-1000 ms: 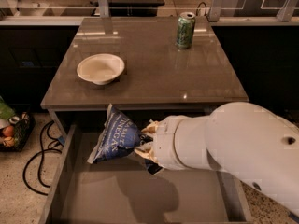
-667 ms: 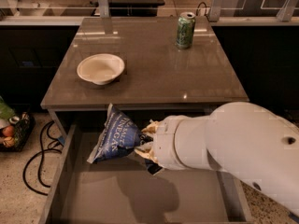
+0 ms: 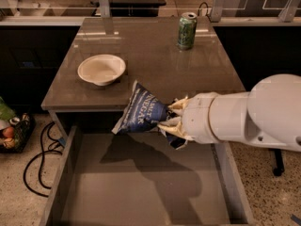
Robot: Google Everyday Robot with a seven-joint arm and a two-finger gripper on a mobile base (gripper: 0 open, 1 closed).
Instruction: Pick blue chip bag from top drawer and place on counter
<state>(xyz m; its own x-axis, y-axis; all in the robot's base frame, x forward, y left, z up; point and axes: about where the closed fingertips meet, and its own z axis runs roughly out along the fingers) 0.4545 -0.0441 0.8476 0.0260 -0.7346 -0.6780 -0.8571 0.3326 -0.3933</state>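
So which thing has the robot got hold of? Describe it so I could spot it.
Start at the grey-brown counter with the open top drawer beneath its front edge. Above the drawer, at that edge, the gripper on the white arm is shut on the blue chip bag. It is crumpled navy foil with white lettering, unlike the white bowl and green can on the counter.

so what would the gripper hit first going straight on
Apart from the blue chip bag its fingers hold, nothing clear: the gripper points toward the view's left above the top drawer, along the front edge of the counter. The bag might brush it; depth unclear.
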